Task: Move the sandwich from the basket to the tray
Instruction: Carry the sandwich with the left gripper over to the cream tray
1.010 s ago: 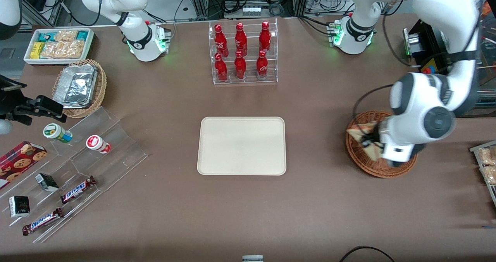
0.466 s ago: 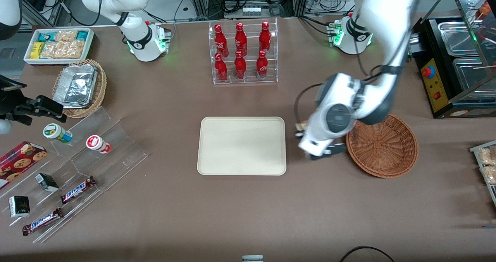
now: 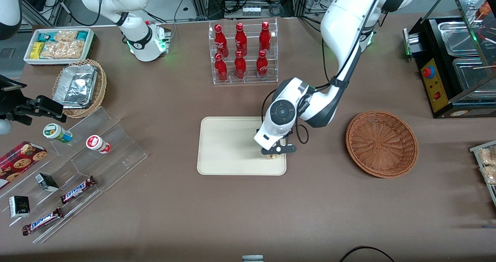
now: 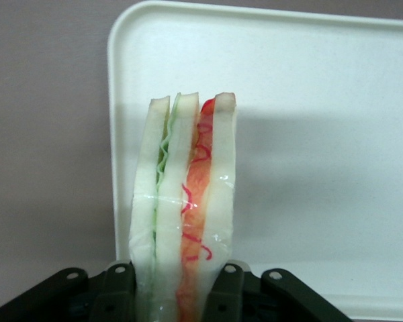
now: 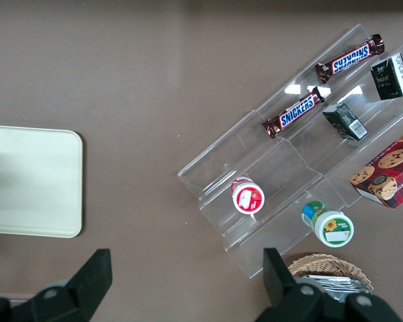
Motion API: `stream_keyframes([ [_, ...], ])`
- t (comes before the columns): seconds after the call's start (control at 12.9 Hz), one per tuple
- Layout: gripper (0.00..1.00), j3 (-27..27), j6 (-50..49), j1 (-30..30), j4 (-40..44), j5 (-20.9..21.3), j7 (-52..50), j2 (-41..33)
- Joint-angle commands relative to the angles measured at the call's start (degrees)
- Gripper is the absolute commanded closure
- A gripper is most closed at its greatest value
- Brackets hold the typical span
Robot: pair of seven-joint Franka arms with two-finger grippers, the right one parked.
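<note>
My left gripper (image 3: 274,152) is shut on the sandwich (image 4: 183,215), a wedge of white bread with green and pink filling held upright between the black fingers (image 4: 226,290). In the front view only a sliver of the sandwich (image 3: 274,156) shows under the gripper. It hangs over the tray (image 3: 228,145), near the tray's edge toward the working arm's end and near its camera-side corner. The cream tray also shows under the sandwich in the left wrist view (image 4: 309,134). The reddish-brown wicker basket (image 3: 381,143) stands empty toward the working arm's end.
A clear rack of red bottles (image 3: 242,52) stands farther from the front camera than the tray. Toward the parked arm's end are a clear stepped stand (image 3: 77,169) with snacks, a tan basket with a foil container (image 3: 79,87) and a white box of packets (image 3: 58,45).
My gripper lifted the sandwich out of the basket and carried it sideways toward the parked arm's end, over the table and onto the tray's edge. The basket is now empty.
</note>
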Motion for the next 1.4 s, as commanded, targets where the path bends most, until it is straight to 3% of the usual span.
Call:
stream_keyframes([
  [0.0,0.64,0.82,-0.42,-1.25,4.11,0.22,1.90,3.49],
  [0.23,0.59,0.82,-0.42,-1.25,6.64,0.31,4.00,6.21],
  [0.31,0.52,0.82,-0.33,-1.34,6.83,0.22,3.75,6.48],
  [0.39,0.34,0.91,-0.33,-1.34,6.83,0.31,3.66,6.48],
  [0.54,0.24,1.00,-0.51,-1.17,7.01,0.31,3.48,5.96],
  [0.7,0.06,1.35,-1.47,-0.73,7.01,0.66,1.56,2.37],
  [1.17,0.00,10.12,-17.18,1.38,5.61,2.15,2.16,-13.98],
  [1.32,0.00,13.12,-19.75,1.47,2.89,4.78,2.86,-18.19],
])
